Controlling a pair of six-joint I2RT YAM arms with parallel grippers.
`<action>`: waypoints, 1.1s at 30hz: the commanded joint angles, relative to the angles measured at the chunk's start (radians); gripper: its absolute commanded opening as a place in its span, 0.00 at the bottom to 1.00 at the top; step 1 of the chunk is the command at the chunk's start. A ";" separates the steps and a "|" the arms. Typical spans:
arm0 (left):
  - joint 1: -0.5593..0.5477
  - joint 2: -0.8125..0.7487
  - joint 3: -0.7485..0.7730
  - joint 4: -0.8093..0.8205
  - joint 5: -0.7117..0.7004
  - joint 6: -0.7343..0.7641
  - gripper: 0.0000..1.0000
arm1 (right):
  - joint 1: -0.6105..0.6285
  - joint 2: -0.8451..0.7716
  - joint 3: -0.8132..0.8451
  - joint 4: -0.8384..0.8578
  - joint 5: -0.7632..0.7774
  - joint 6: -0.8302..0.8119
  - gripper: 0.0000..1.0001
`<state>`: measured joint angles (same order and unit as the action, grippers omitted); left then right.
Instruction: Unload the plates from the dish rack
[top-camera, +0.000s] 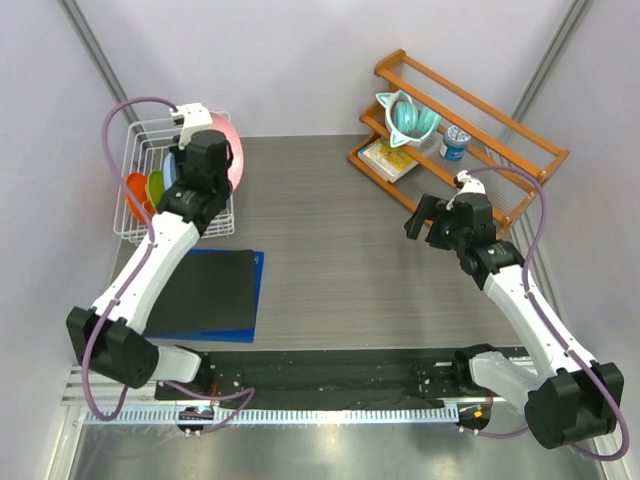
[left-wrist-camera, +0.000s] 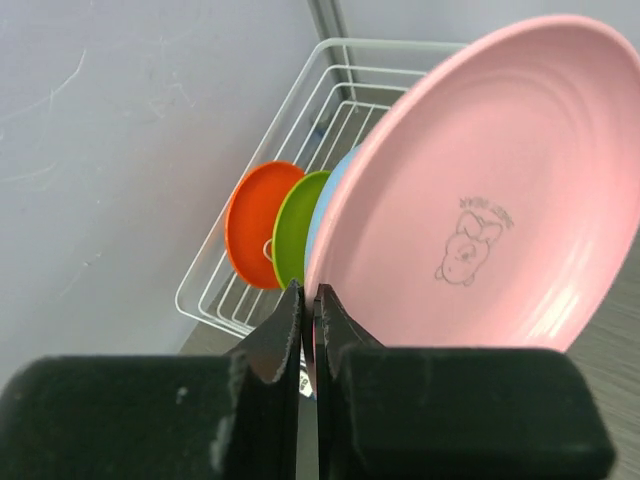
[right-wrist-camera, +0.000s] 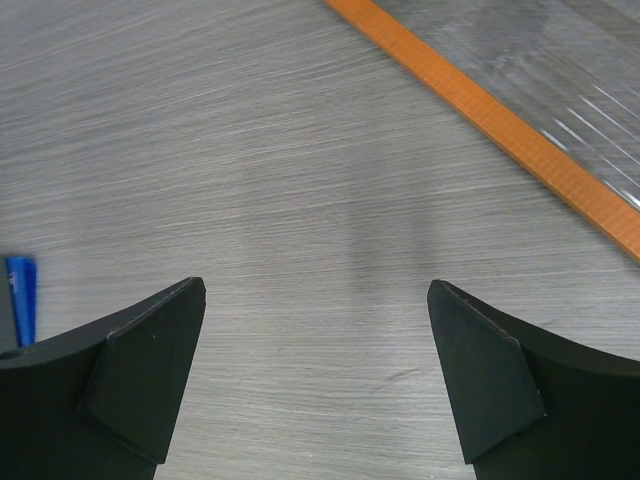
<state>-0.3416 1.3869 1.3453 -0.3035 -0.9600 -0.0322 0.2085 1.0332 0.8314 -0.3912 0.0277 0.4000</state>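
The white wire dish rack (top-camera: 128, 205) (left-wrist-camera: 300, 115) stands at the table's far left. In it, on edge, are an orange plate (top-camera: 137, 190) (left-wrist-camera: 255, 235), a green plate (top-camera: 156, 185) (left-wrist-camera: 298, 235) and a sliver of light blue plate (left-wrist-camera: 340, 172). The large pink plate (top-camera: 234, 150) (left-wrist-camera: 480, 210), marked with a small bear drawing, is held tilted above the rack's right end. My left gripper (left-wrist-camera: 308, 296) is shut on its lower rim. My right gripper (top-camera: 425, 222) (right-wrist-camera: 317, 288) hangs open over bare table, holding nothing.
An orange-brown wooden shelf rack (top-camera: 480, 125) (right-wrist-camera: 500, 115) at the back right carries a teal cup (top-camera: 407, 115), a small blue can (top-camera: 455, 142) and a flat yellow box (top-camera: 388, 158). A black mat on a blue sheet (top-camera: 210, 290) lies front left.
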 joint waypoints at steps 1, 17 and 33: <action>-0.014 -0.081 0.061 -0.152 0.102 -0.096 0.00 | 0.003 -0.042 0.003 0.006 -0.101 0.020 0.99; -0.161 -0.186 -0.209 -0.126 0.761 -0.525 0.00 | 0.166 -0.045 -0.025 0.248 -0.290 0.197 0.96; -0.338 -0.124 -0.245 -0.060 0.751 -0.589 0.00 | 0.259 0.116 -0.038 0.322 -0.233 0.192 0.86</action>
<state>-0.6567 1.2488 1.1030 -0.4431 -0.2146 -0.5919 0.4522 1.1172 0.7738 -0.1268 -0.2264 0.5930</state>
